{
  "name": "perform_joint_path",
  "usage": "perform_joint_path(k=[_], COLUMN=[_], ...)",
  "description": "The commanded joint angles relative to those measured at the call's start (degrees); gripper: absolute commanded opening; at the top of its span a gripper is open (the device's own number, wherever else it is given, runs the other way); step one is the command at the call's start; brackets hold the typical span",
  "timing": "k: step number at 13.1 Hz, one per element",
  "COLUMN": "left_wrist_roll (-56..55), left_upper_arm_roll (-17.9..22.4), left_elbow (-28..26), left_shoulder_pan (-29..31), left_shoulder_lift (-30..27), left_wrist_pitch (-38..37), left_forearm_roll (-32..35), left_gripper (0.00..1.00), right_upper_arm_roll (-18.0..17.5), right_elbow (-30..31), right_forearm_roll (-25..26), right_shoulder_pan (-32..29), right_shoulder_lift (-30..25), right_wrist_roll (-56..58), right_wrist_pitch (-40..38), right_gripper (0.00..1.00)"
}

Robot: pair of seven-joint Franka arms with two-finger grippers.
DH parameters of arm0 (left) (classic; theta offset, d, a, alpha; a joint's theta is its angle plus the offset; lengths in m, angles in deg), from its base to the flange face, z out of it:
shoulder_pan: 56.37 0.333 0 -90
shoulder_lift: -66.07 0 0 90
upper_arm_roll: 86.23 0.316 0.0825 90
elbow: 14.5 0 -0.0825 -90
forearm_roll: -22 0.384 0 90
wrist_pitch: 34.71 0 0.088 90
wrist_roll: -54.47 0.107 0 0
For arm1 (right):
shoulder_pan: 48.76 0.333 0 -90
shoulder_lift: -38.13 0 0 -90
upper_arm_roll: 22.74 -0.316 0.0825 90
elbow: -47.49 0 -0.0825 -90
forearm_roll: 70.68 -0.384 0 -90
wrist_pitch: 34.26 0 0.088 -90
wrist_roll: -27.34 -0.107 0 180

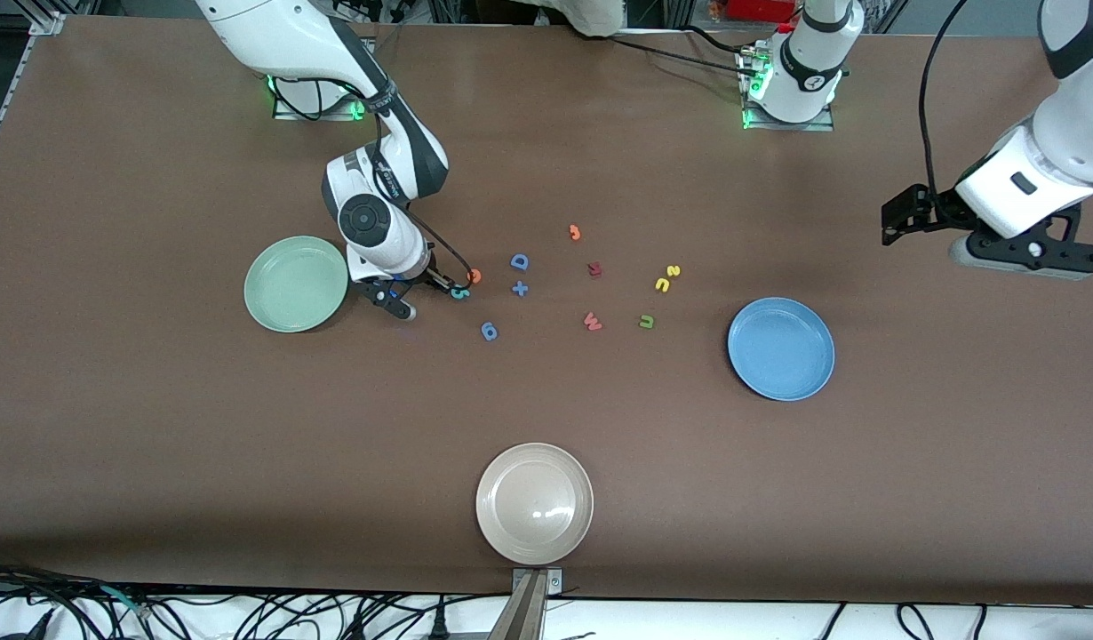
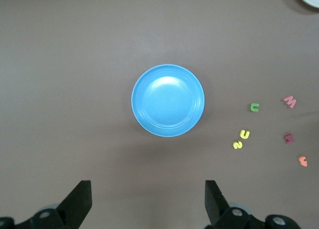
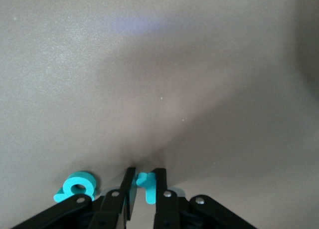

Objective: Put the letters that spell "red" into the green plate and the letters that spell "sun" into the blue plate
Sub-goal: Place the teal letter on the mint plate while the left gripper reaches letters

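Note:
My right gripper is shut on the teal "r" down at the table, between the green plate and the orange "e". The teal "d" lies just beside its fingers. The yellow "s", yellow "n" and olive "u" lie toward the blue plate. Both plates hold nothing. My left gripper hangs open and holds nothing, high over the left arm's end of the table, looking down on the blue plate.
A blue "D", a blue plus and another blue letter lie mid-table, with a dark red "m", a red "w" and an orange hook piece. A beige-white plate sits nearest the front camera.

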Motion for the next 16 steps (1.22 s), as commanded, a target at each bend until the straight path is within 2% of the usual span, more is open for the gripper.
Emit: perform_joint_path(k=[1, 4, 6, 7, 9, 11, 13, 16], left_wrist_roll=[-0.2, -0.3, -2.6, -5.8, -11.4, -18.2, -22.9, -28.8], left_upper_arm_roll=[-0.5, -1.5, -2.9, -4.3, -7.4, -9.5, -9.5, -9.6], left_elbow=[0.3, -1.4, -4.9, -8.6, -15.9, -20.0, -20.4, -19.9], left_shoulder_pan=[-0.3, -2.2, -2.6, -2.6, -3.0, -4.8, -8.3, -10.9], left_shoulder_lift=[2.7, 5.3, 6.7, 6.8, 7.4, 9.2, 13.0, 19.1], left_wrist_pitch=[0.1, 2.7, 8.4, 13.7, 23.7, 31.0, 34.4, 42.2], left_forearm_roll=[-0.9, -1.2, -2.1, -4.0, -4.2, -3.7, -3.1, 1.6], left_gripper=[1.00, 1.00, 1.00, 1.00, 1.00, 1.00, 1.00, 1.00], right_upper_arm_roll=[-0.3, -0.3, 0.1, 0.8, 3.9, 8.4, 13.6, 21.7], right_elbow=[-0.3, -1.0, -4.0, -6.8, -12.8, -16.9, -17.0, -15.7], right_forearm_roll=[-0.8, -0.8, -0.9, -0.8, -0.8, -0.9, -0.9, -0.9], right_shoulder_pan=[0.0, -0.1, -0.3, -0.5, -0.5, -0.5, -0.5, -0.5], right_shoulder_lift=[0.9, 0.3, -1.1, -1.6, -2.2, -2.7, -4.6, -5.4], right_wrist_roll=[0.0, 0.8, 0.9, 1.1, 4.1, 9.9, 19.9, 35.5], right_wrist_pitch=[0.0, -1.1, -7.9, -13.6, -25.4, -34.7, -38.5, -41.5], right_gripper=[0.13, 0.13, 0.14, 0.14, 0.13, 0.14, 0.13, 0.13])
